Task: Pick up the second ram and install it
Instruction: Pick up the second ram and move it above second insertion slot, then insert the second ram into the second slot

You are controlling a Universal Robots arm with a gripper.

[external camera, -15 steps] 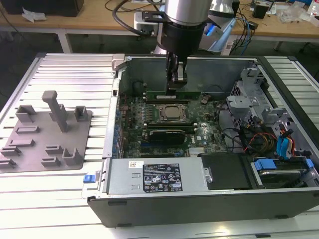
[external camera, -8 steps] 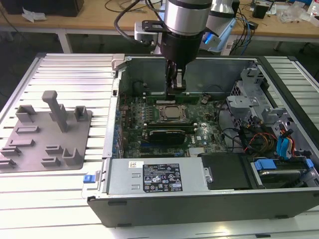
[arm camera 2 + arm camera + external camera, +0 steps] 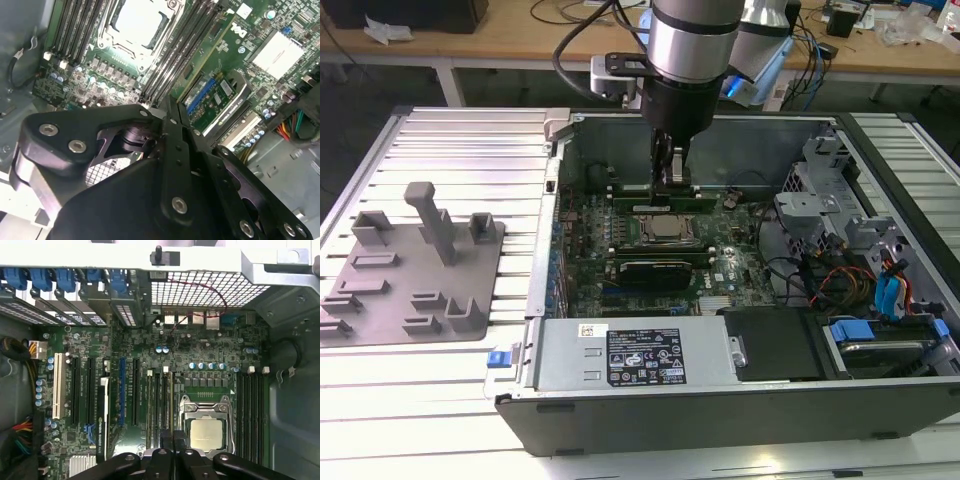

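**Friend:** Where is your gripper right now?

**Me:** Down inside the computer case, over the memory slots between the processor socket and the graphics card. My two fingers are pinched tight on the top edge of the second ram.

**Friend:** And where is the ram?

**Me:** It hangs from my fingers above the memory slots, just beside the socket. In the first wrist view it looks like a thin line coming out from between my fingers. It is not in a slot yet.

**Friend:** What could go wrong?

**Me:** I think it could go in crooked. If one end sits lower than the other and I push hard, the stick could bend or the slot could get hurt.

**Friend:** Anything else?

**Me:** The little white clips at the slot ends. If they are not open, the ram may not drop in. The slots also sit very close together, so a small slide sideways could put it in the wrong one. And if my pinch is off the middle, the stick could tip.
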